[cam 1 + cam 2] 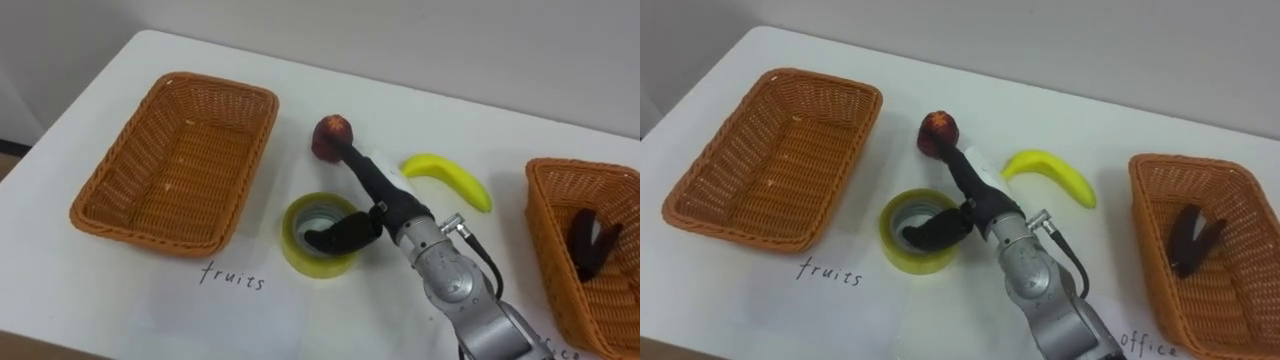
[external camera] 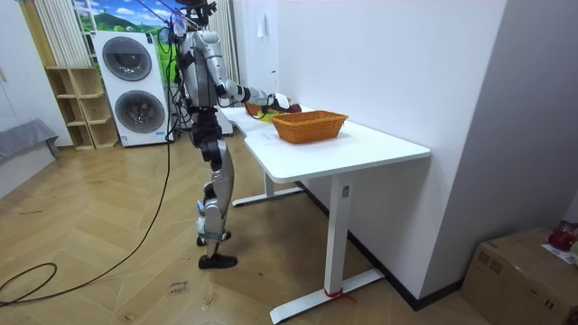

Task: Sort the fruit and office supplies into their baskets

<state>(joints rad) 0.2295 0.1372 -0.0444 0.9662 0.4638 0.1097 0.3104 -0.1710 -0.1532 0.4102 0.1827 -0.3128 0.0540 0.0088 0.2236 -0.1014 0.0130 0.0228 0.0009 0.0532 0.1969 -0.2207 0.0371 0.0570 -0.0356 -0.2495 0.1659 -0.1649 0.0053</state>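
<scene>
Right hand (image 1: 382,197) is stretched out flat, fingers straight and touching the round red fruit (image 1: 332,135), thumb over the glossy yellow tape roll (image 1: 300,262) lying hole-up

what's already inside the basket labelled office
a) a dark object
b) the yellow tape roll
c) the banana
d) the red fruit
a: a dark object lies in the office basket, while the banana, the tape roll and the red fruit are all out on the table.
</scene>
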